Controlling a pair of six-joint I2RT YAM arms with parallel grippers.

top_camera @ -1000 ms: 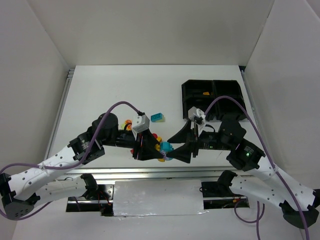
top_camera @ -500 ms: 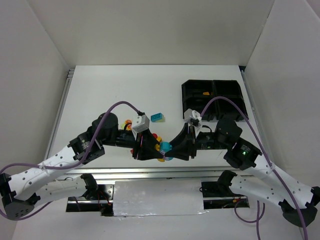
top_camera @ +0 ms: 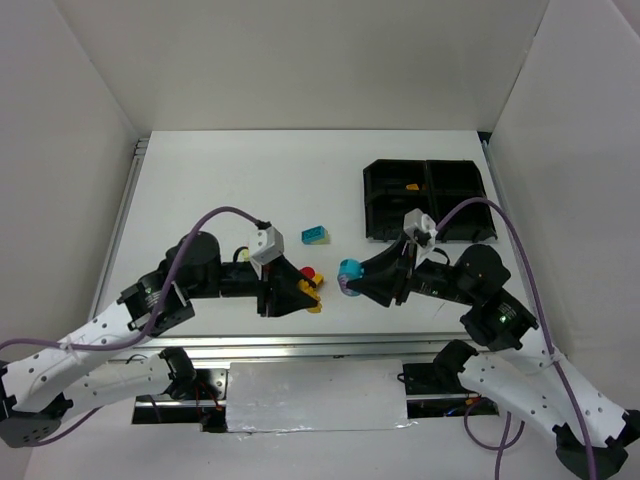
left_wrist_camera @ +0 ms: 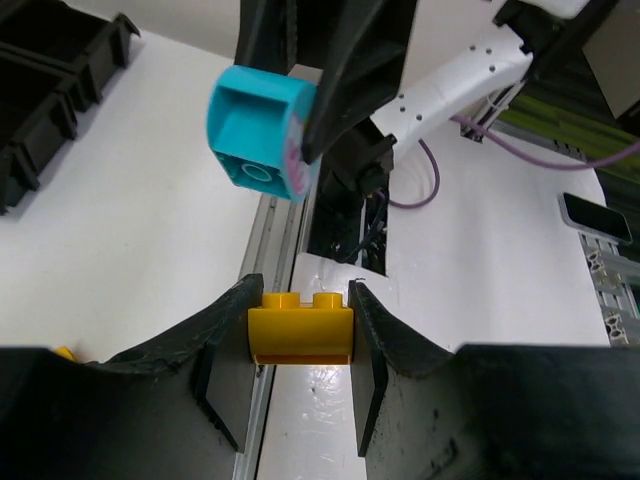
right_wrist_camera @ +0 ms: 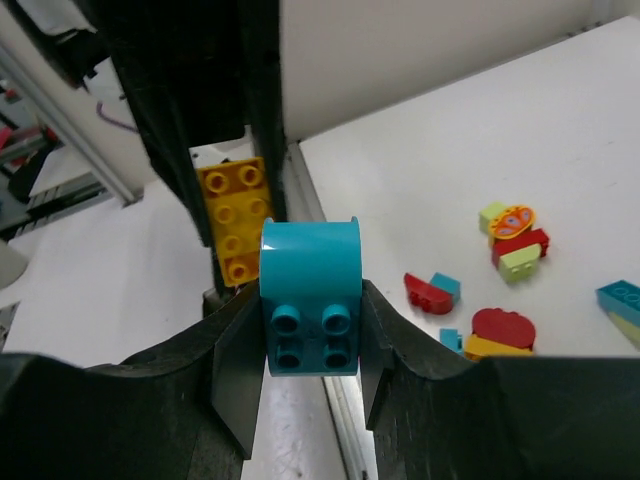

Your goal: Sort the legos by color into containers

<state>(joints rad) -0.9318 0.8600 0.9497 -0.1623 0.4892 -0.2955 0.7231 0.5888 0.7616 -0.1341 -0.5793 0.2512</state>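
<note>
1. A teal brick (right_wrist_camera: 310, 300) is pinched between the fingers of the right hand (right_wrist_camera: 312, 342), held above the table (top_camera: 200, 180).
2. Just opposite, the left hand (left_wrist_camera: 302, 345) pinches an orange-yellow brick (left_wrist_camera: 300, 330).
3. Loose legos (right_wrist_camera: 505, 235) lie on the table beyond the right hand's fingertips.
4. The black tray (top_camera: 428, 190) sits near the right hand, off to its side.

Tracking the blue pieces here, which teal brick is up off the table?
The rounded teal brick clamped in the right gripper; the rectangular teal brick and smaller teal pieces lie on the table.
</note>
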